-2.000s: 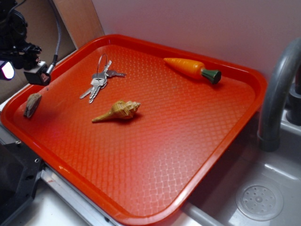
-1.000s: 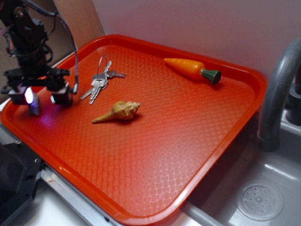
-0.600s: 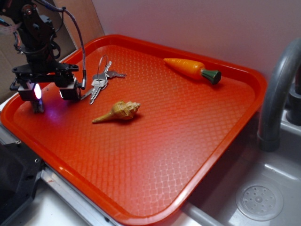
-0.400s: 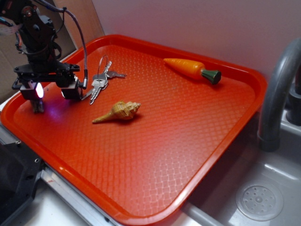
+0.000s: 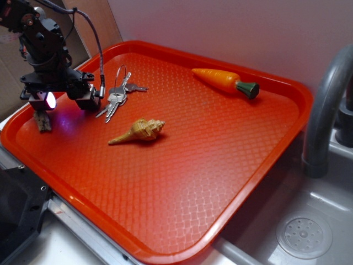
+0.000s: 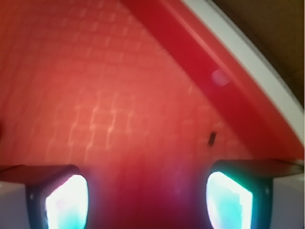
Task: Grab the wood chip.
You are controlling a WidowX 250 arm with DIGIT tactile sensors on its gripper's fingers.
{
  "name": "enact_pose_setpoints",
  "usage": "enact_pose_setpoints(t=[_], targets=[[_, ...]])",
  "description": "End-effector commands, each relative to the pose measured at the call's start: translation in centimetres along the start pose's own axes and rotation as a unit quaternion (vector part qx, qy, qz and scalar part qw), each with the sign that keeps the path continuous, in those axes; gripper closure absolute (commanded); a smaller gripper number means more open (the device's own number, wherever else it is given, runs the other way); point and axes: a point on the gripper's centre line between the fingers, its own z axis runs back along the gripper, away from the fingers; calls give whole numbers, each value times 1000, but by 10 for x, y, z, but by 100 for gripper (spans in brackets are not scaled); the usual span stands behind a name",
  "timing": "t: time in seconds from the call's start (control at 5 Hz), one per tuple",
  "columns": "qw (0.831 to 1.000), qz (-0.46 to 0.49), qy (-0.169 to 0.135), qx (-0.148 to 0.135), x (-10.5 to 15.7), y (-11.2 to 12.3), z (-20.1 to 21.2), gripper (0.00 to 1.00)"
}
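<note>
Hovering black robot gripper (image 5: 62, 101) with jaws spread wide, small grey-brown weathered wood chip (image 5: 42, 121) just beneath on red plastic tray (image 5: 182, 165), bunch of silver keys (image 5: 117, 97) beside.

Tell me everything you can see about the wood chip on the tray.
The small grey-brown weathered wood chip looks flat, elongated and rough-edged. It sits at the far left corner of the red plastic tray, close to the rim. The tool is right above it, hiding its top. Nothing grips it; the wrist view does not show it.
</note>
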Motion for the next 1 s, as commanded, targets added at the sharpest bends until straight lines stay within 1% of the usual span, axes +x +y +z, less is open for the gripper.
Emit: enact_pose_setpoints(t=[0.0, 0.2, 0.4, 0.6, 0.8], targets=[[999, 14, 45, 9, -15, 47, -11, 0], [999, 17, 40, -8, -13, 60, 2, 0], [999, 15, 36, -17, -16, 58, 11, 0], [999, 4, 34, -5, -18, 51, 8, 0], [999, -16, 33, 24, -26, 42, -10, 0]])
